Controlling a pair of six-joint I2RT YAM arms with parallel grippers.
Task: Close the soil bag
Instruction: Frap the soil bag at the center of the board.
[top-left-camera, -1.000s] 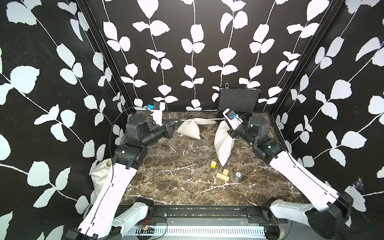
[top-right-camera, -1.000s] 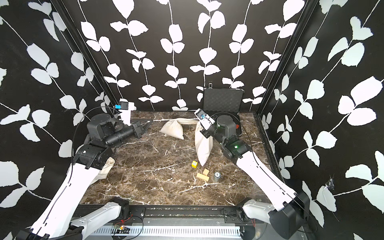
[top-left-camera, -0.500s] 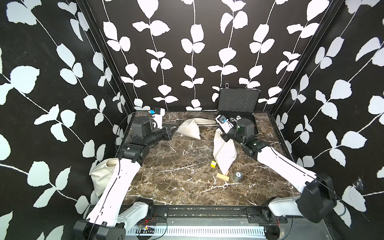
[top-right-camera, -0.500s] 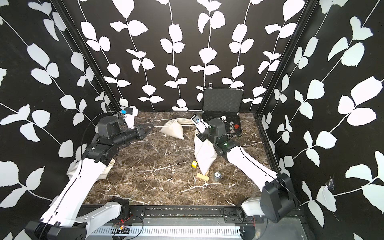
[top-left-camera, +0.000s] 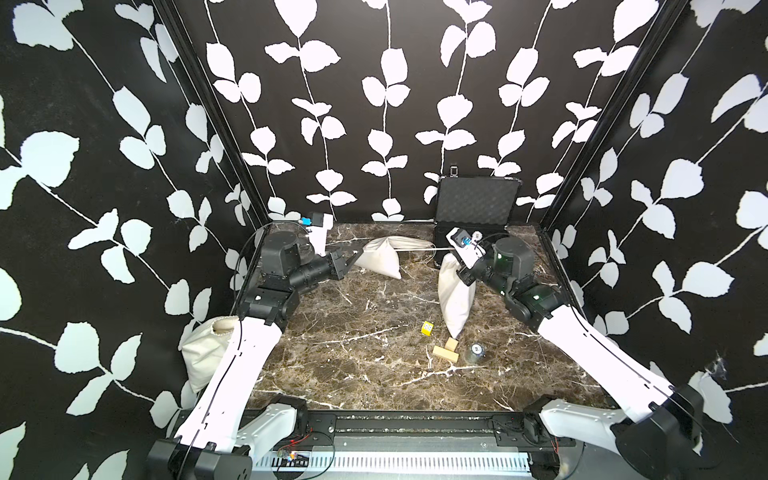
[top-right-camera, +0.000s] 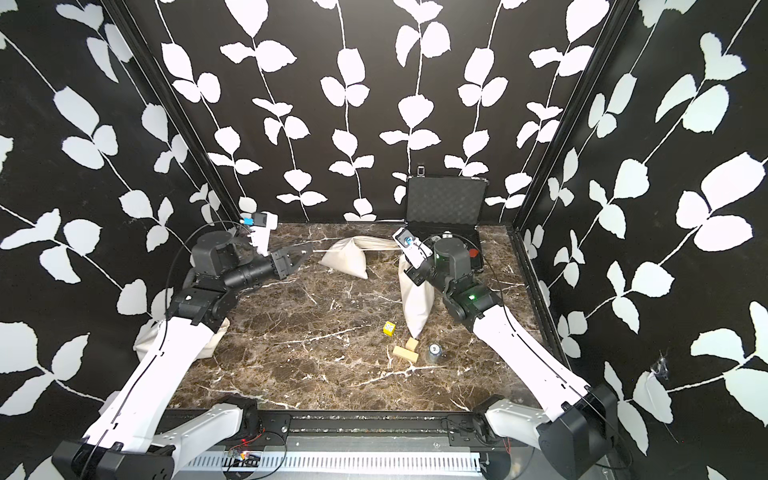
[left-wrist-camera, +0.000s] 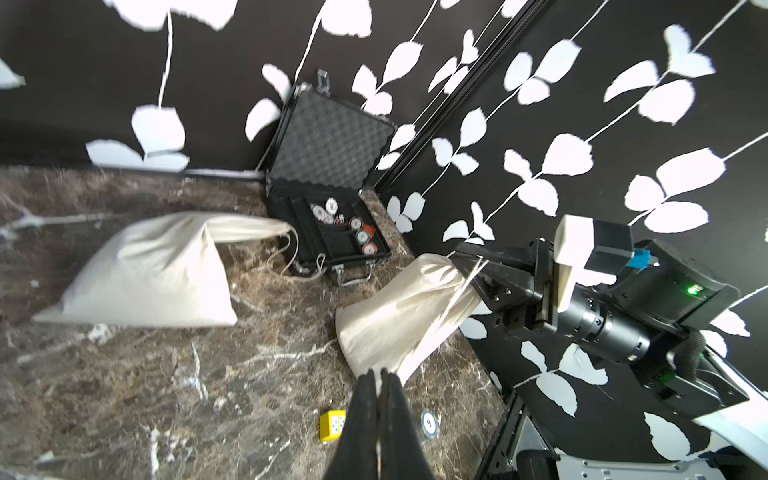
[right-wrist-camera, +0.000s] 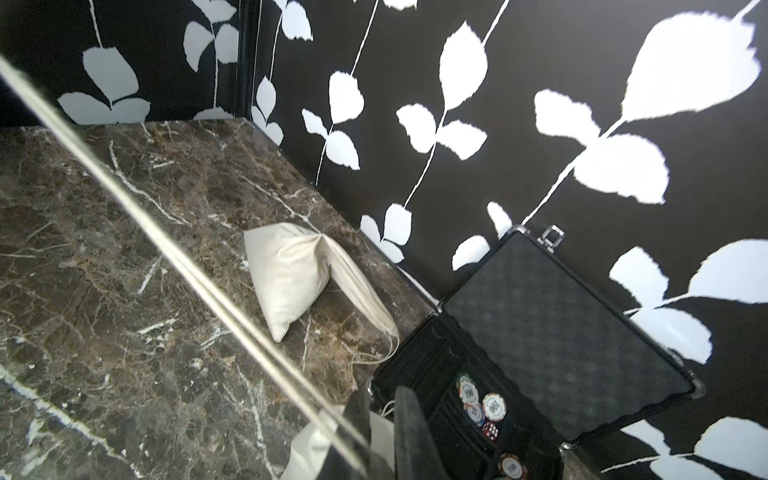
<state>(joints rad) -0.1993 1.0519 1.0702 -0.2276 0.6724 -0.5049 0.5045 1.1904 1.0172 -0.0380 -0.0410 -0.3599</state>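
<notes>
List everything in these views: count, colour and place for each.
soil bag: 1, cream, hanging right of centre
drawstring: 1, pale, stretched taut from the soil bag's neck
other bags: 2, cream, one lying at back centre, one at the table's left edge behind the left arm
case: 1, black, open, back right
poker chips: several, mixed colours, inside the case
loose chip: 1, blue and white, front right
die: 1, yellow, near the soil bag's bottom tip
wooden blocks: 2, tan, beside the loose chip
table: 1, brown marble
left tool: shut on the drawstring
right tool: shut on the soil bag's neck
</notes>
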